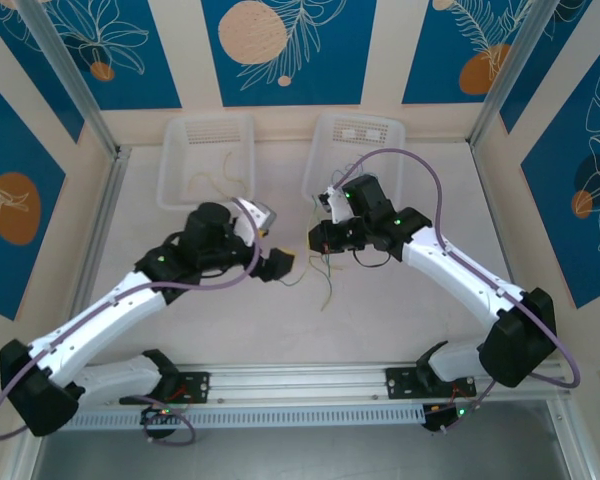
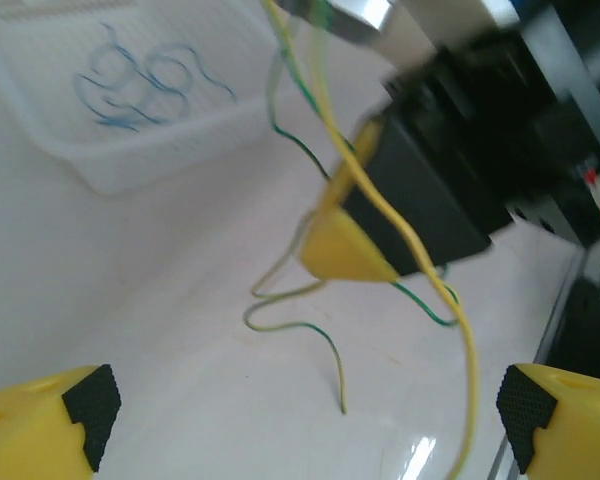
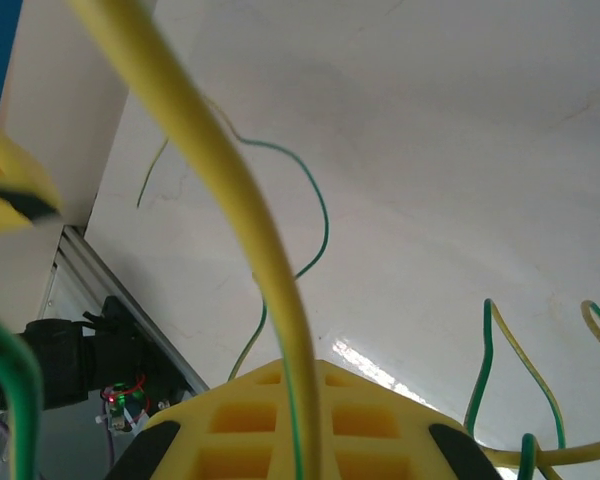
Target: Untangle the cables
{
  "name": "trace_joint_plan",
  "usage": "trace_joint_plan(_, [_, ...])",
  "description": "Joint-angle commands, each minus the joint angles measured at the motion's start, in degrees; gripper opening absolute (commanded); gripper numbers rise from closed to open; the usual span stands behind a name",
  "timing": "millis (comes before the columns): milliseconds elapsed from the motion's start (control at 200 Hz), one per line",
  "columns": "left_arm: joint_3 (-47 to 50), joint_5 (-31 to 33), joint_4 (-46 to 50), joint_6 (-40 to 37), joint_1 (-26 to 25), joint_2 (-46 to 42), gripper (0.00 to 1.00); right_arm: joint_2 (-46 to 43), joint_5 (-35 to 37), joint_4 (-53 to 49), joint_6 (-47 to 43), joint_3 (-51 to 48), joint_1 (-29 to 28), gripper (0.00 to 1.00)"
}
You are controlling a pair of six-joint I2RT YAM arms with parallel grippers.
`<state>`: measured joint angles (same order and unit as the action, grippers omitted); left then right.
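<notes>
A small bunch of thin yellow and green cables [image 1: 326, 280] hangs over the middle of the table. My right gripper [image 1: 316, 238] is shut on it from above. In the right wrist view a yellow cable [image 3: 230, 200] runs up out of the closed right gripper [image 3: 310, 368], and a green cable [image 3: 318, 225] trails on the table beyond. The left wrist view shows the right gripper [image 2: 346, 252] pinching the yellow cable [image 2: 420, 250], with a green-yellow cable [image 2: 280, 322] curling below. My left gripper [image 2: 310, 410] [image 1: 282, 263] stands open just left of the bunch, its fingers [image 2: 80, 410] wide apart, and the yellow cable's tail dangles between them.
Two clear plastic baskets stand at the back. The left basket [image 1: 180, 160] holds a pale yellowish cable. The right basket [image 1: 390, 135] sits behind my right arm, and the left wrist view shows several blue cables [image 2: 130, 85] in it. A metal rail [image 1: 300, 380] runs along the near edge.
</notes>
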<state>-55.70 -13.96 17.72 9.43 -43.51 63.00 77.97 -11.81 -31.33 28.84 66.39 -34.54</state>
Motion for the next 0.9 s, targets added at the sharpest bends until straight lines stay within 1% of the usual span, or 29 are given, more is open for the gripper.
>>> trace_joint_plan(0, [0.14,0.60,-4.50,-2.03,-4.93,2.52,1.00,0.97,1.45,-0.25,2.17,1.79,-0.26,0.00])
trace_joint_plan(75, [-0.99,1.93,-4.81,-1.92,-6.70,5.53,1.00,1.32,2.37,-0.38,2.58,1.98,-0.35,0.00])
trace_joint_plan(150, [-1.92,2.95,-5.33,-2.11,-7.35,8.10,1.00,1.58,2.51,-0.50,2.73,2.31,-0.35,0.00])
trace_joint_plan(220, [-2.11,5.13,-5.63,-2.22,-7.57,9.84,0.94,1.44,1.96,-0.09,2.71,2.08,-0.50,0.00])
trace_joint_plan(270, [-2.22,7.31,-5.66,-2.36,-7.55,10.60,0.82,1.17,1.62,0.14,2.40,2.01,-0.66,0.00])
trace_joint_plan(320, [-1.98,9.42,-5.68,-2.56,-7.56,10.71,0.73,0.86,1.62,0.30,2.02,1.86,-0.93,0.00])
trace_joint_plan(370, [-1.61,11.25,-5.79,-2.81,-7.56,10.53,0.58,0.65,1.37,0.30,1.47,1.65,-1.05,0.00])
trace_joint_plan(390, [-1.49,11.84,-5.76,-2.82,-7.56,10.36,0.53,0.53,1.16,0.30,1.28,1.56,-1.07,0.00])
trace_joint_plan(500, [-1.77,12.94,-4.74,-3.28,-7.56,9.47,0.33,0.42,0.37,0.44,-0.28,0.73,-1.31,0.00])
trace_joint_plan(570, [-2.19,13.84,-3.57,-3.37,-7.56,8.66,0.16,0.46,-0.25,0.39,-1.46,0.33,-1.40,0.00])
trace_joint_plan(615, [-2.30,14.39,-3.18,-3.39,-7.56,7.92,0.08,0.49,-0.57,0.45,-2.37,-0.12,-1.39,0.00])
trace_joint_plan(685, [-2.08,14.92,-3.40,-3.28,-7.56,6.20,0.05,0.39,-1.16,0.56,-3.72,-0.64,-1.57,0.00])
trace_joint_plan(730, [-1.96,15.28,-3.89,-2.99,-7.56,4.88,0.00,0.34,-2.05,0.83,-4.94,-1.10,-1.66,0.00])
trace_joint_plan(895, [-0.86,19.84,-6.40,-1.23,-7.01,0.16,0.00,-1.21,-3.97,1.59,-9.21,-3.08,-2.07,0.00])
